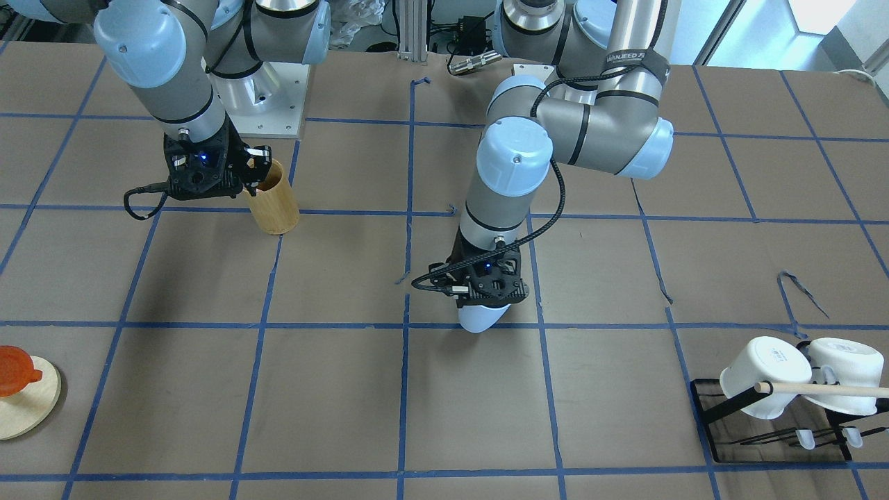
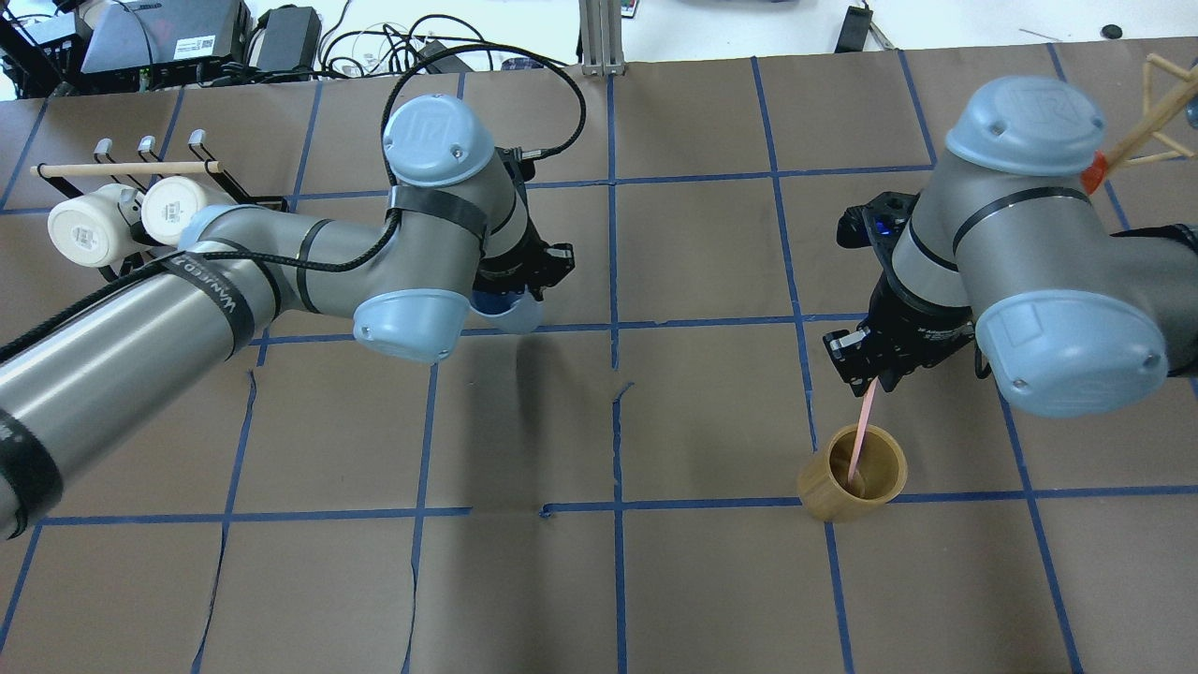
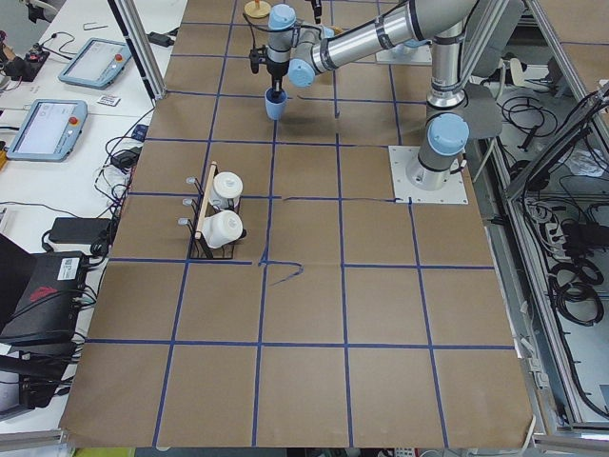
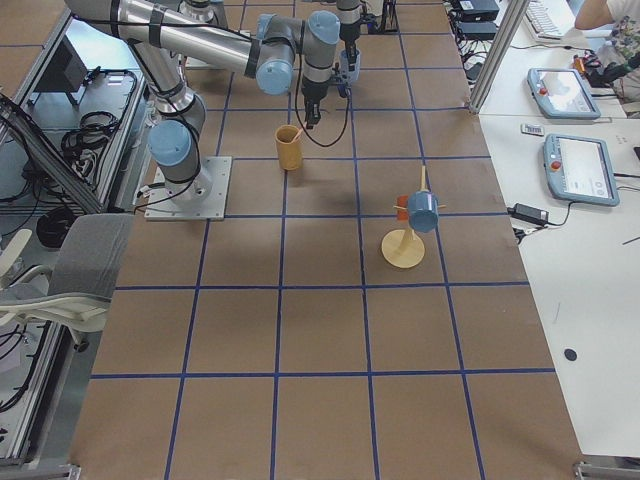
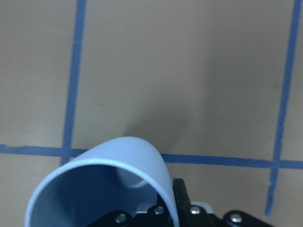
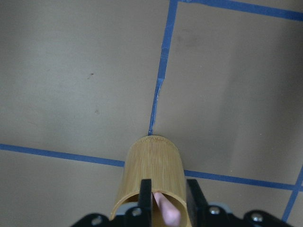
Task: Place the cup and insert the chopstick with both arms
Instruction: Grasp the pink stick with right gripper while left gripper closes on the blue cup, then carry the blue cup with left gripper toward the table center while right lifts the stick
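Observation:
My left gripper is shut on the rim of the light blue cup, one finger inside it. It holds the cup tilted, low over a blue tape line near the table's middle. The cup also shows in the front view and the left wrist view. My right gripper is closing on the upper end of a pale pink chopstick. The chopstick's lower end is inside a tan bamboo cylinder that stands upright. In the right wrist view the chopstick sits between the fingers, over the cylinder.
A black rack with two white mugs and a wooden rod stands at the table's edge on my left. A round wooden stand with an orange piece is on my right. In the right-side view a darker blue cup hangs on it.

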`<control>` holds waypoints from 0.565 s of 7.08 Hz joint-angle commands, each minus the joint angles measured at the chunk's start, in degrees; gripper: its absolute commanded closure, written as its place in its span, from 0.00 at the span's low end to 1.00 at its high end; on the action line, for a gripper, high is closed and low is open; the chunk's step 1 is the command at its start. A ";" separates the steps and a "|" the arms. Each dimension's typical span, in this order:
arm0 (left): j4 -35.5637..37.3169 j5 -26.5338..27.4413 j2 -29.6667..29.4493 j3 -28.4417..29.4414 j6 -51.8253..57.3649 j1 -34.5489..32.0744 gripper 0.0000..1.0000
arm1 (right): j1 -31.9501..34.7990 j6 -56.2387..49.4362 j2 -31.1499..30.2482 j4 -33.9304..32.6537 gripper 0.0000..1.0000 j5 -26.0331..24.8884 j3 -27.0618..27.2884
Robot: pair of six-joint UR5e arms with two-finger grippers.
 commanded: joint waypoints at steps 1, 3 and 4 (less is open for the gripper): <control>2.00 -0.73 -6.69 7.46 -3.02 -4.08 1.00 | 0.00 -0.01 -0.03 0.00 0.89 0.10 0.00; -1.30 -1.35 -7.87 9.70 -3.73 -6.72 1.00 | 0.00 0.17 -0.20 0.00 0.96 2.20 -0.35; -3.59 -1.26 -7.52 9.61 -3.64 -6.82 1.00 | 0.00 0.17 -0.38 0.00 0.96 2.21 -0.35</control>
